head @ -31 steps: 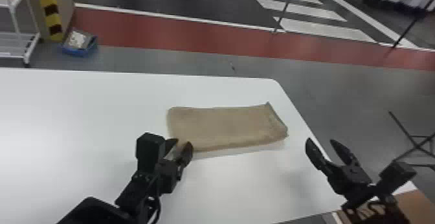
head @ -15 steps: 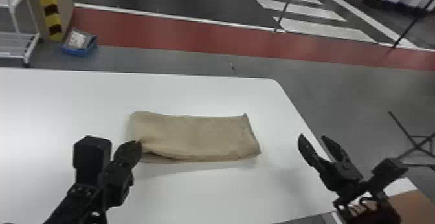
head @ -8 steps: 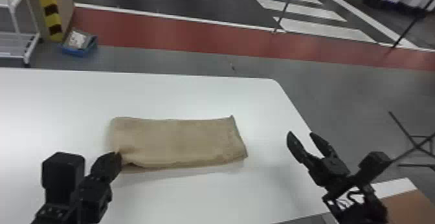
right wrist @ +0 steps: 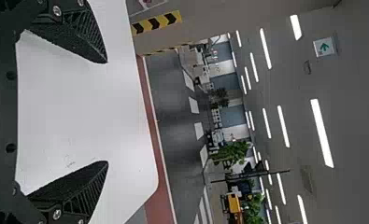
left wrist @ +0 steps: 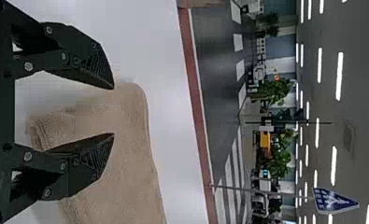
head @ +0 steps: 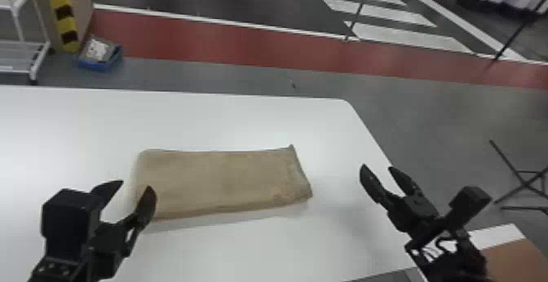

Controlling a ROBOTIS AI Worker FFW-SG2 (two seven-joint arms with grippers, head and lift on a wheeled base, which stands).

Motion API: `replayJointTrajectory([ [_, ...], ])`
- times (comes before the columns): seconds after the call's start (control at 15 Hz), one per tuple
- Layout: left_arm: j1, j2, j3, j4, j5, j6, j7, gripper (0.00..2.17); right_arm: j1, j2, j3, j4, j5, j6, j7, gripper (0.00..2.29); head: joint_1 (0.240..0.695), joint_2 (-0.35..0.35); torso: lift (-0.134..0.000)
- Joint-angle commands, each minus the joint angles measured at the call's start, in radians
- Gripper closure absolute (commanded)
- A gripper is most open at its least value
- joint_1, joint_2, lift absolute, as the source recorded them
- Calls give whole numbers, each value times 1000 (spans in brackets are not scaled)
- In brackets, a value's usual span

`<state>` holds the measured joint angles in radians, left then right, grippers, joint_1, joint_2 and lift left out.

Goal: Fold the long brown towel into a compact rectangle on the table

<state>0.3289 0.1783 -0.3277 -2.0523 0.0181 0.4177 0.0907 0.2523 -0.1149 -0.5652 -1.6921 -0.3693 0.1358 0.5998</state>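
white table [head: 244, 122] under brown towel [head: 220, 181]

Towel [head: 220, 179] on table [head: 244, 126], floor [head: 228, 73] behind

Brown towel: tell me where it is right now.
In the head view, the brown towel lies on the white table between the left gripper and the right gripper, closer to the left one.

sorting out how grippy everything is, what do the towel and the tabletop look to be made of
The towel looks like woven or terry cloth, probably cotton, matt and slightly fuzzy, going by its fine-grained nap and soft, rounded folds. The table seems to have a smooth plastic or laminate top with a slight sheen, judging by its even white surface and soft highlights.
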Motion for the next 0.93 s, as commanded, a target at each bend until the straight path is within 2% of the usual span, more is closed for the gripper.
replayJointTrajectory([
  [0.0, 4, 3, 35, -14, -17, -62, 4, 73, -7, 0, 5, -1, 7, 17, -2, 97, 695, -350, -125],
  [0.13, -31, 1, 30, 31, -1, -142, -16, 76, -7, 3, 25, -3, 15, 29, -3, 110, 695, -350, -125],
  [0.27, -87, 0, -5, 155, -1, -470, -54, 76, -7, 4, 53, -11, 12, 45, -3, 110, 695, -350, -125],
  [0.33, -136, -7, -27, 202, 17, -489, -75, 83, -7, 6, 71, -11, 18, 45, -5, 117, 695, -350, -125],
  [0.47, -214, -8, -57, 264, 82, -375, -101, 198, 10, 23, 85, -34, 23, 54, -5, 120, 695, -350, -125],
  [0.67, -291, -22, -74, 360, 135, -243, -174, 650, 28, 26, 110, -40, 32, 45, -5, 124, 695, -350, -125],
  [0.73, -307, -25, -74, 379, 140, -179, -210, 900, 30, 28, 111, -41, 33, 48, -5, 124, 695, -350, -125],
  [0.87, -330, -42, -71, 408, 158, -78, -220, 1585, 35, 28, 123, -43, 47, 48, -5, 124, 695, -350, -125],
])
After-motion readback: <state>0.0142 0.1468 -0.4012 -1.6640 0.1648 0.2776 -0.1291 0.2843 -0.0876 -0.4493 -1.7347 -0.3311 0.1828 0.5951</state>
